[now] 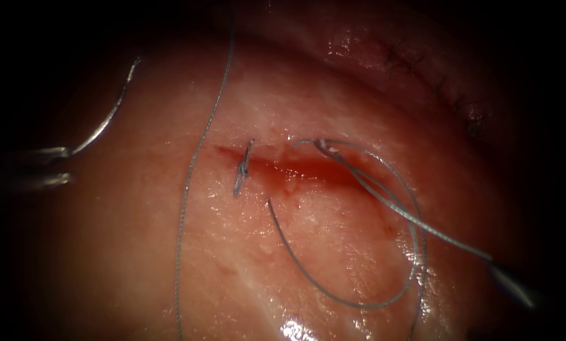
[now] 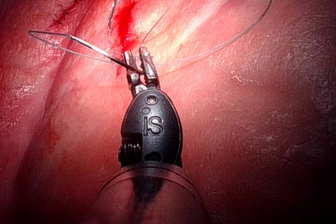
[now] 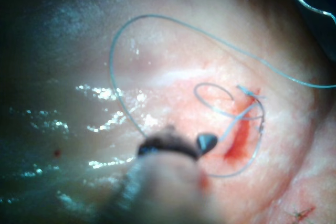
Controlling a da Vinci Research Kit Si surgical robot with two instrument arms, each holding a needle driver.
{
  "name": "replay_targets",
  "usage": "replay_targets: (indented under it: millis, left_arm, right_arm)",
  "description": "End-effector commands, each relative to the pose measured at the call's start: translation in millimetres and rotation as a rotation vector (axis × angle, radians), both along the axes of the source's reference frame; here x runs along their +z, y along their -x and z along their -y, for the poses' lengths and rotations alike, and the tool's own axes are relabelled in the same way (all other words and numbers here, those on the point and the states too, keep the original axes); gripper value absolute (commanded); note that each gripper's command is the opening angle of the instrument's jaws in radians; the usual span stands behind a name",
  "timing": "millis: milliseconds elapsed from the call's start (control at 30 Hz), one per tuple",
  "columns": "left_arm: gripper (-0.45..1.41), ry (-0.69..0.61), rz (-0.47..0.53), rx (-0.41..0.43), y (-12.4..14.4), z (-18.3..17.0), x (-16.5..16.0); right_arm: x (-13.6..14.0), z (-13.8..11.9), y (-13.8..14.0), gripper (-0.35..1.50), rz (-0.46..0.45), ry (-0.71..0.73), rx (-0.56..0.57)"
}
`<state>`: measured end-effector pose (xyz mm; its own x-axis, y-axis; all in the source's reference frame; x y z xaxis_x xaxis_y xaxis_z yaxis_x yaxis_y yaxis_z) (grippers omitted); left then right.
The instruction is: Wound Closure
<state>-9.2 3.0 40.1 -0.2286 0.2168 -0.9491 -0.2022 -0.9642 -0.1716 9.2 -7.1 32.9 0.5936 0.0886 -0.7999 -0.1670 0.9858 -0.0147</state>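
A short row of dark stitches (image 1: 434,79) slants down toward the right, far side

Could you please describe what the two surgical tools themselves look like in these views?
The left gripper has two slim silver jaws on a small metal wrist, above a glossy black rounded housing stamped "iS", on a dark round shaft. The right gripper is a narrow, tapering grey metal tip. Left holds the thin curved steel needle, outside the tissue; right, the grey thread.
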Motion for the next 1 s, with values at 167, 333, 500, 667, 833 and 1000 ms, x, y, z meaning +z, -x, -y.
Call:
replay_targets:
  millis: [167, 333, 500, 667, 833, 1000]
  left_arm:
    - [-0.45, -0.003, 0.002, 0.001, 0.5, 0.7, 0.8]
    - [-0.45, -0.003, 0.001, 0.0, 0.5, 0.7, 0.8]
    - [-0.45, 0.001, -0.001, -0.004, 1.1, 1.0, 1.2]
    - [-0.45, 0.001, -0.001, -0.003, 1.0, 1.0, 1.2]
    - [-0.45, 0.001, 0.0, -0.002, 0.9, 1.0, 1.2]
    - [-0.45, 0.001, 0.0, -0.002, 0.9, 1.0, 1.2]
  right_arm:
    - [0.0, -2.2, 4.8, 1.28, -0.122, -0.04, 0.089]
    - [1.6, -5.8, 7.3, 1.28, -0.192, -0.076, 0.219]
    - [7.5, -10.3, 2.0, 1.26, -0.1, -0.082, 0.218]
    - [9.4, -10.1, -2.3, 1.25, -0.125, -0.098, 0.178]
    - [6.4, -9.1, -3.6, 1.06, -0.166, -0.119, 0.133]
    - [4.3, -7.7, -3.6, 0.99, -0.155, -0.211, 0.077]
